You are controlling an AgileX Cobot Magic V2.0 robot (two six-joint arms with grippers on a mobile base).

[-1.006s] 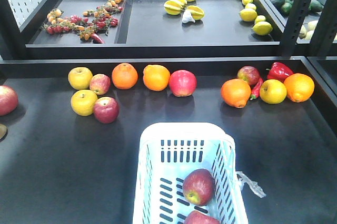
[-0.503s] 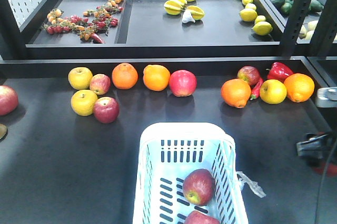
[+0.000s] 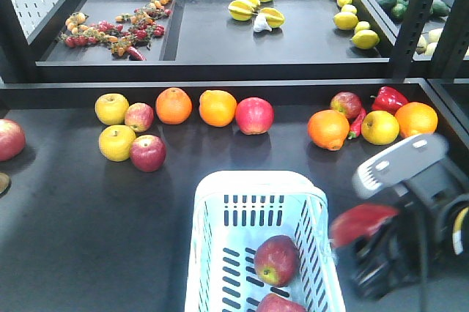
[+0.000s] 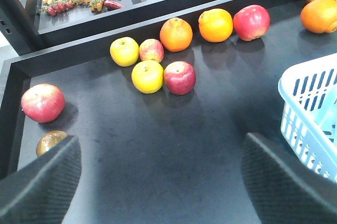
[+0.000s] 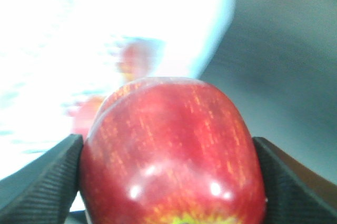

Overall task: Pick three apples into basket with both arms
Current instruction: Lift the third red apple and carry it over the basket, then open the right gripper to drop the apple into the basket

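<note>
The dark red streaked apple (image 5: pixel 174 153) sits pinched between the two ribbed black pads of the right hand (image 5: pixel 168 182), yellow-green patch facing the wrist camera. From the front it shows as a blurred red shape (image 3: pixel 363 223) just beside the right rim of the pale blue-white slotted plastic basket (image 3: pixel 220 187), which already holds two red streaked apples, one whole (image 3: pixel 276 259) and one cut off by the frame's lower edge (image 3: pixel 280 303).

By my judgement this is the carry to the basket, and the third apple would complete the count. To do it well, bring the apple fully over the rim and above a bare patch of the slotted bottom, not over the two apples lying there, then lower it before letting go so it neither bounces nor bruises. The clear plastic scrap (image 3: pixel 350 255) on the right rim lies close to the path; passing above it avoids a snag.

The left hand (image 4: pixel 158 182) hangs spread and empty over the bare black tabletop (image 4: pixel 158 129), well apart from the yellow apples and oranges at the back.
</note>
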